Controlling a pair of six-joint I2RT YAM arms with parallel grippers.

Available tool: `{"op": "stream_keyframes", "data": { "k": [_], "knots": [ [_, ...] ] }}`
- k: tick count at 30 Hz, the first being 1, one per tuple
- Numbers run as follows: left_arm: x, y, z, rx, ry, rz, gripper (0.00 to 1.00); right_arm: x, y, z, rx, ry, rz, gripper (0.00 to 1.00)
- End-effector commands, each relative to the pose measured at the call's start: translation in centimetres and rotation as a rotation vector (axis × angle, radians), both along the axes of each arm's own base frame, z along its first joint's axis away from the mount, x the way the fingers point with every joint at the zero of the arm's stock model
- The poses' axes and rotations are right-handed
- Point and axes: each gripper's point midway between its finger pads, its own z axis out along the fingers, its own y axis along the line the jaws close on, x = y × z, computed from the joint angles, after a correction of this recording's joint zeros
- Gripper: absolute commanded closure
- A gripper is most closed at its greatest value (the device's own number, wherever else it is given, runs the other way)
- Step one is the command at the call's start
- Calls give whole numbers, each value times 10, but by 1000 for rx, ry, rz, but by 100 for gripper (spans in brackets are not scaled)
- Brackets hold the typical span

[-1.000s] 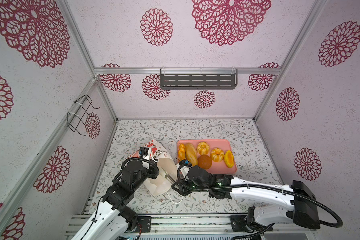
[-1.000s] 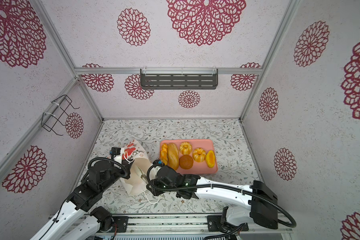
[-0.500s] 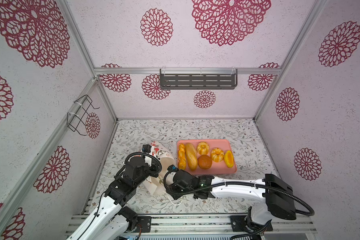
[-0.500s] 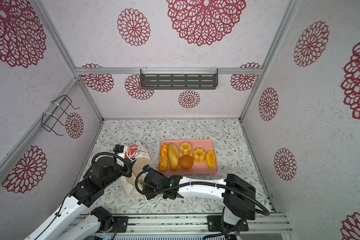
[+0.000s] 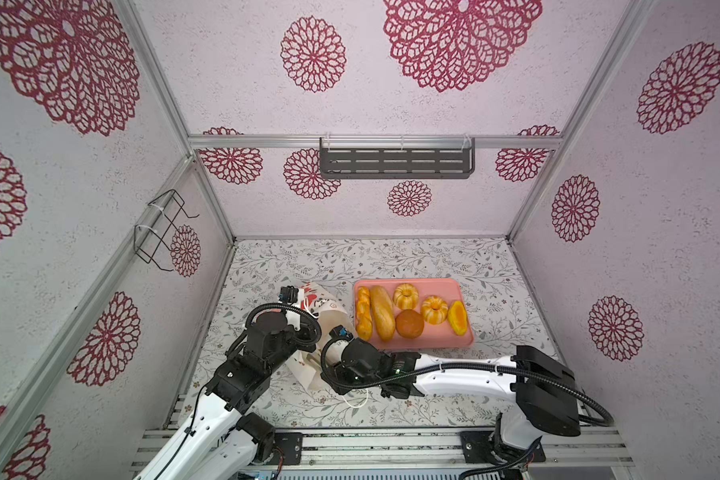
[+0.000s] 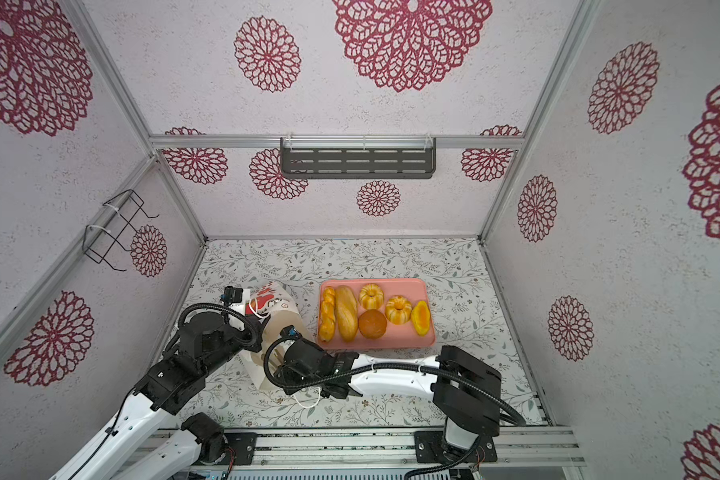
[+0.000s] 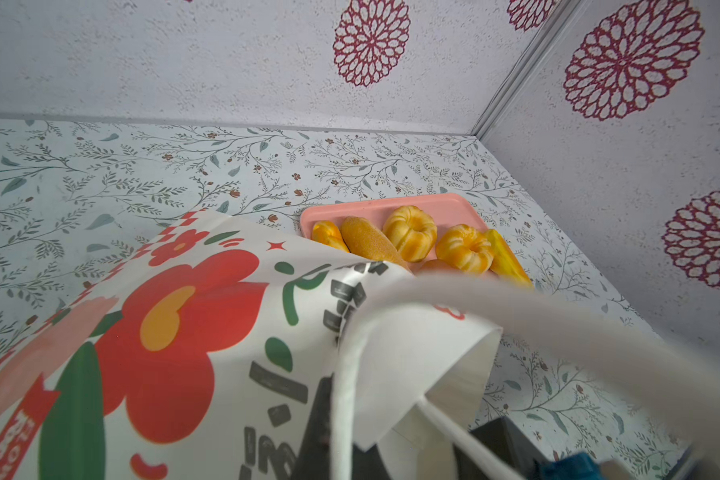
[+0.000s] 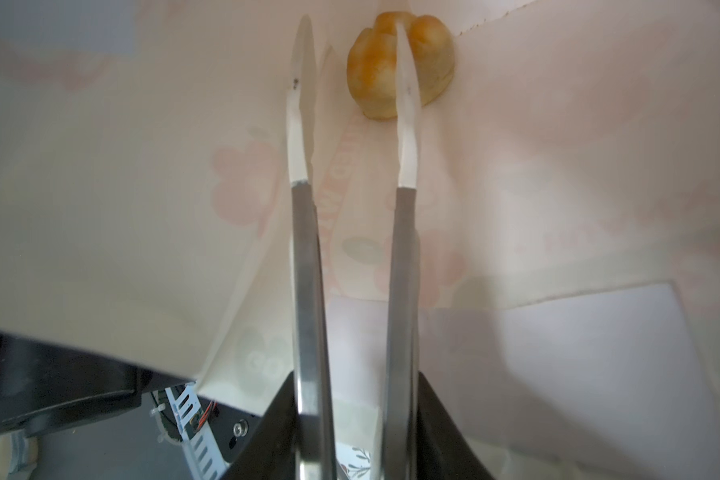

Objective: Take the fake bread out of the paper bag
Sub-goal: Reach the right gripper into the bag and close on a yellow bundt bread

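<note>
Left of the paper bag [image 5: 332, 320], the left end effector [image 7: 323, 415] is closed on the bag's rim, with paper folded against its dark finger and a white cord handle [image 7: 341, 374] looping past. The bag lies tilted on the tabletop [image 5: 391, 257], red flower print facing up in the left wrist view. Inside the bag, the right end effector [image 8: 352, 41] stands narrowly open and grips nothing. One golden bun [image 8: 371, 75] sits at the bag's far end, partly behind one fingertip [image 8: 406, 83]. Right of the bag, just beside it, a pink tray [image 5: 445, 286] carries six more pieces: a braided stick [image 5: 363, 313], a long loaf [image 5: 381, 311], two ring buns [image 5: 404, 296] [image 5: 434, 309], a round brown bun [image 5: 409, 324] and a yellow-orange oval [image 5: 458, 318].
</note>
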Motion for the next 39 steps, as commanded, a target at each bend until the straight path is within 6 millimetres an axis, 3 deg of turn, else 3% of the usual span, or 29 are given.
{"op": "stream_keyframes", "data": {
  "k": [1,8,10,11,27,30,34,39],
  "knots": [
    [2,2,14,-31,-23,18,100,12,15,20,103,19,-60,58],
    [0,1,10,-37,-20,6,100,27,17,12,147,115,-85,55],
    [-1,0,9,-41,-19,5,100,24,19,10,146,139,-69,55],
    [-1,0,9,-43,-22,1,100,36,16,9,145,147,-85,55],
    [-3,-8,5,-82,-29,-37,100,48,43,4,159,219,-17,49],
    [-3,-9,4,-99,-30,-36,100,51,49,5,166,216,-7,53],
    [-2,-10,5,-124,-26,-28,100,49,52,9,143,203,22,70],
    [-1,-8,3,-137,2,-5,100,40,33,5,51,188,23,82]
  ]
}}
